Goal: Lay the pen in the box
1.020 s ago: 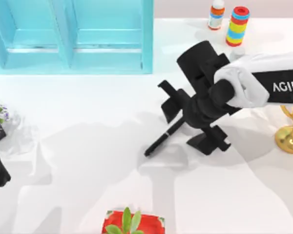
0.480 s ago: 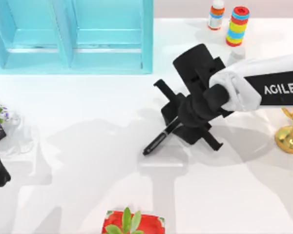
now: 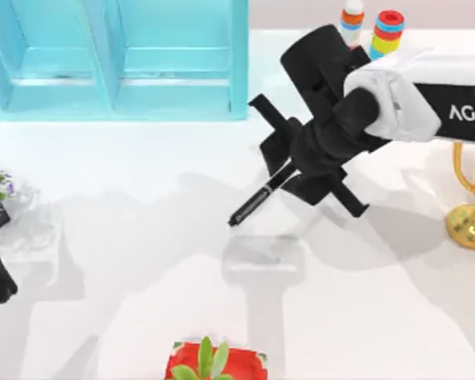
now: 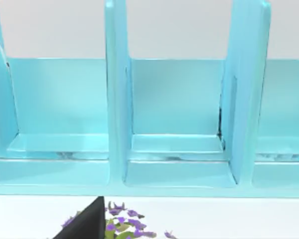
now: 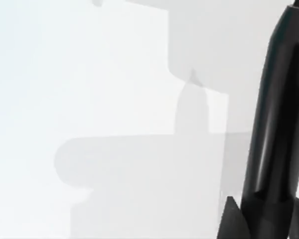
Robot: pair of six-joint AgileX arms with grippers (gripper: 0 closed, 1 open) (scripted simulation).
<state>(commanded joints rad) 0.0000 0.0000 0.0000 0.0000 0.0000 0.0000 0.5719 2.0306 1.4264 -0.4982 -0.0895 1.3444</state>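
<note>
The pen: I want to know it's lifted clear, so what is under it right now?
Under the pen, held by the right gripper, lies bare white table with the arm's grey shadow. The gripper covers the pen's upper end.

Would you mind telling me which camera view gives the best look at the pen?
The top view: the pen shows from its tip up to the right gripper, which is shut on it, hanging above the table. The right wrist view shows part of its glossy barrel close up. The left wrist view faces the blue box.
</note>
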